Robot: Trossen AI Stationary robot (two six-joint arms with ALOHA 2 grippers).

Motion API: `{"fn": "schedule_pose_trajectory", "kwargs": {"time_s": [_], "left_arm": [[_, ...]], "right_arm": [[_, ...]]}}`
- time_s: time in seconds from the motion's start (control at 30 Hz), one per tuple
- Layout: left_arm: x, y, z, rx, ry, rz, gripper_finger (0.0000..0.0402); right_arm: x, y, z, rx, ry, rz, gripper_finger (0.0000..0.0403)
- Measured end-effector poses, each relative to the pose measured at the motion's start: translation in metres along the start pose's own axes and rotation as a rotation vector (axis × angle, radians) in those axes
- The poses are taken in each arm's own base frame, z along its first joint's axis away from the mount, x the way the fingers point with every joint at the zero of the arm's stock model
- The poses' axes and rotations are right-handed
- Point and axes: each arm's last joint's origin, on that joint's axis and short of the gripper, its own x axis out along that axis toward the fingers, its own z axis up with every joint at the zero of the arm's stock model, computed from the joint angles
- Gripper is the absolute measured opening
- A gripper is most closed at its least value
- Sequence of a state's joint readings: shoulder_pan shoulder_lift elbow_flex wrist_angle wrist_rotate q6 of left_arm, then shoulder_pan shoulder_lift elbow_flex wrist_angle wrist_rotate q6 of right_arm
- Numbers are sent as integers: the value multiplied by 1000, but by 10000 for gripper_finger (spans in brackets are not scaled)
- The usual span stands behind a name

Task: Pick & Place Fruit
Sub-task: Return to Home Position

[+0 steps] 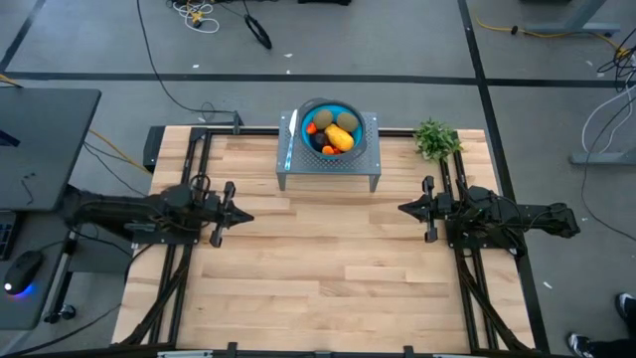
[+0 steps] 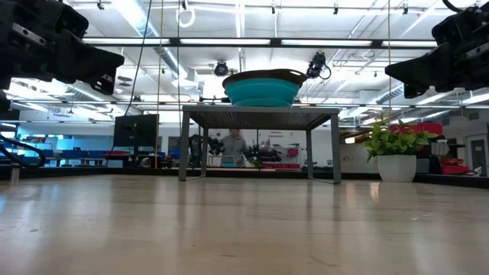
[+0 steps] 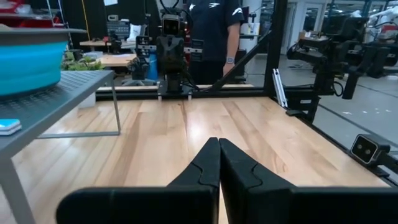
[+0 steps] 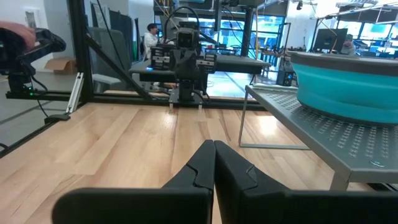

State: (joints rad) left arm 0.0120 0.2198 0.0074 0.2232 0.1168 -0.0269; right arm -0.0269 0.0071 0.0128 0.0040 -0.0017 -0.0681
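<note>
Fruit (image 1: 336, 132) sat in blue bowl (image 1: 329, 102) on shelf (image 1: 298, 165). Left gripper (image 1: 246, 216) and right gripper (image 1: 403, 208), both clenched empty, flanked it. Seemingly homed, but left gripper still moved.

- A grey floor (image 1: 397, 40) is seen all around the surface (image 1: 318, 278); it is crossed by dark straight lines, and loose cables (image 1: 194, 12) are left on it at 12 o'clock.
- The surface is made of light wooden planks and is edged by black rails.
- A grey desk (image 1: 45, 149) is placed at 9 o'clock, with a mouse (image 1: 22, 268) at 8 o'clock.
- In the low view a high open ceiling is shown, hung with long strip lights (image 2: 321, 42) by which the room is brightly lit.
- In that view a dark monitor (image 2: 136, 131) is set at 9 o'clock and a potted plant (image 2: 397, 153) at 3 o'clock.
</note>
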Motion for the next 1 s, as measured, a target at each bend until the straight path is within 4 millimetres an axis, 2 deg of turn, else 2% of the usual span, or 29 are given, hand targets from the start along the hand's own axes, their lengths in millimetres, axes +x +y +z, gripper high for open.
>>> {"fn": "schedule_pose_trajectory", "kwargs": {"time_s": [0.33,0.5,1.0], "left_arm": [[-10,0,-3,5,18,43,3],[-12,0,0,23,-25,50,4],[-14,0,2,47,-46,55,4]], "right_arm": [[0,0,0,0,0,0,7],[0,0,0,0,0,1,7],[0,0,0,0,0,1,7]]}}
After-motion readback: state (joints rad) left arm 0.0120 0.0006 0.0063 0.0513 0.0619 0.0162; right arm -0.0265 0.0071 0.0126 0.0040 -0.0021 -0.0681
